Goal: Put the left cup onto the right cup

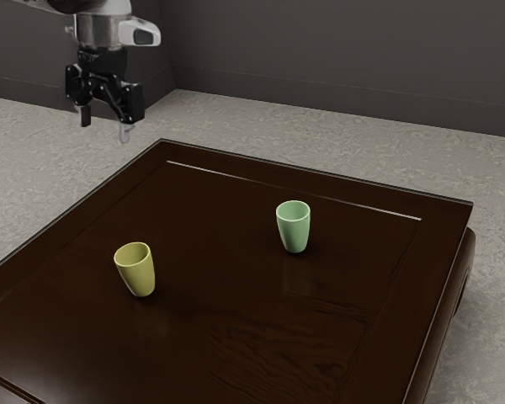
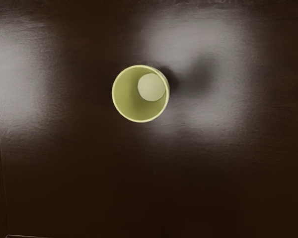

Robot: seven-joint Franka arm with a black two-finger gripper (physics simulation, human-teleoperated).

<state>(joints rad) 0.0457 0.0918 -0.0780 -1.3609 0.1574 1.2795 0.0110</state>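
Note:
A yellow-green cup (image 1: 135, 268) stands upright on the dark wooden table (image 1: 236, 337), toward the exterior view's left. A mint-green cup (image 1: 293, 225) stands upright farther to the exterior view's right, well apart from the first. My gripper (image 1: 105, 124) hangs high in the exterior view's upper left, far above the yellow-green cup, its two black fingers spread open with nothing between them. The wrist view looks straight down into the yellow-green cup (image 2: 140, 92), whose round mouth and pale bottom show against the dark tabletop.
The table has a raised rim (image 1: 295, 178) along its far side and a sharp right edge (image 1: 454, 278). Grey carpeted floor (image 1: 488, 320) surrounds it. A dark wall (image 1: 337, 50) runs behind.

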